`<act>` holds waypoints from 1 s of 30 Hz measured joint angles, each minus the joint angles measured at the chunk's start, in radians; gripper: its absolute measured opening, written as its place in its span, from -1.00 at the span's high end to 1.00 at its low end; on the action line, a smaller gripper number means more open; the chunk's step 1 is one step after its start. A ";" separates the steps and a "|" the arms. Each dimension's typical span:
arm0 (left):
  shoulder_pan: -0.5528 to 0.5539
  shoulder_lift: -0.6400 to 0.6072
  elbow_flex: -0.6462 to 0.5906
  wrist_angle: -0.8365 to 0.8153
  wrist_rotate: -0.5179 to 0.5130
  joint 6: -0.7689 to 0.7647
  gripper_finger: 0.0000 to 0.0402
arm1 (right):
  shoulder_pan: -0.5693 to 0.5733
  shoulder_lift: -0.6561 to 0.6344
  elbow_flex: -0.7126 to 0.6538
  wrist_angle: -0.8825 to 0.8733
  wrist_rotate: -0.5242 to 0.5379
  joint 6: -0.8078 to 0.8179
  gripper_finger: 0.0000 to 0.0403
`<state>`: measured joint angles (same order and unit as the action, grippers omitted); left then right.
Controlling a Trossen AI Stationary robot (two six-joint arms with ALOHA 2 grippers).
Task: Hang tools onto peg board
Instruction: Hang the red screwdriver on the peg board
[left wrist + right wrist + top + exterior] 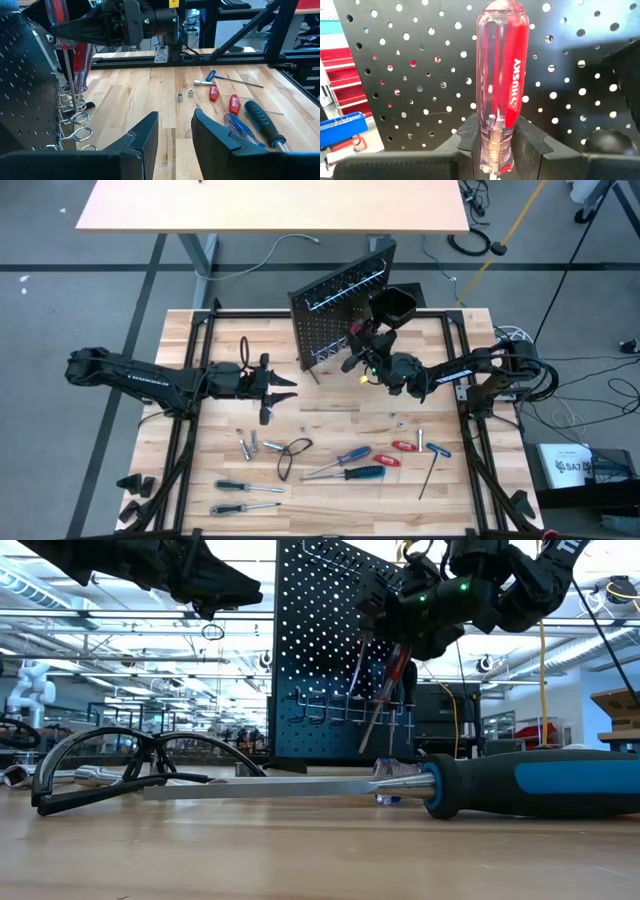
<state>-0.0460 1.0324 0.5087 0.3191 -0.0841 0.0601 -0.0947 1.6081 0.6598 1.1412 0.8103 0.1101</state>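
The peg board (pixel 330 320) stands upright at the table's far middle, with a row of ring hooks (pixel 75 120) low on its face. Just in front of it, my right gripper (pixel 358 352) is shut on a screwdriver with a clear red handle (pixel 500 65). A second red handle (pixel 82 60) shows beside the held shaft; I cannot tell whether it hangs in a ring. My left gripper (pixel 175 140) hovers open, with nothing between its fingers, left of the board. Other tools lie on the near half of the table (pixel 360 472). My right gripper pinches the handle's lower end (pixel 492 145), near the shaft, between its two fingers. The fingers come about level from the table's right side and lie across the tool. The screwdriver stands upright and clear of the table, handle up, with its shaft (pixel 67 75) pointing down toward the ring hooks.
A black bin (pixel 395 305) is fixed at the board's right side. On the near tabletop lie blue-handled screwdrivers (pixel 352 455), small red tools (pixel 404 447), a hex key (pixel 430 472), a pair of black-framed glasses, silver bits (pixel 247 444) and two more screwdrivers (pixel 245 486).
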 joint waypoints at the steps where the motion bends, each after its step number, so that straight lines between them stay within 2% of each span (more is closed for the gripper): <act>1: 0.000 0.000 0.000 0.000 0.000 0.000 0.40 | 0.000 0.000 0.000 0.000 0.001 -0.002 0.66; 14: 0.000 0.000 0.000 0.000 0.000 0.003 0.40 | 0.015 -0.001 0.000 0.002 0.030 -0.077 0.66; 23: 0.000 0.000 0.000 0.000 0.000 0.005 0.40 | 0.039 -0.062 0.000 -0.005 0.036 -0.130 0.66; 30: 0.000 0.000 0.000 0.000 0.000 0.005 0.40 | 0.063 -0.063 0.000 -0.017 0.032 -0.141 0.66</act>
<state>-0.0460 1.0322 0.5087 0.3195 -0.0841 0.0650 -0.0317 1.5455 0.6598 1.1241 0.8426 -0.0309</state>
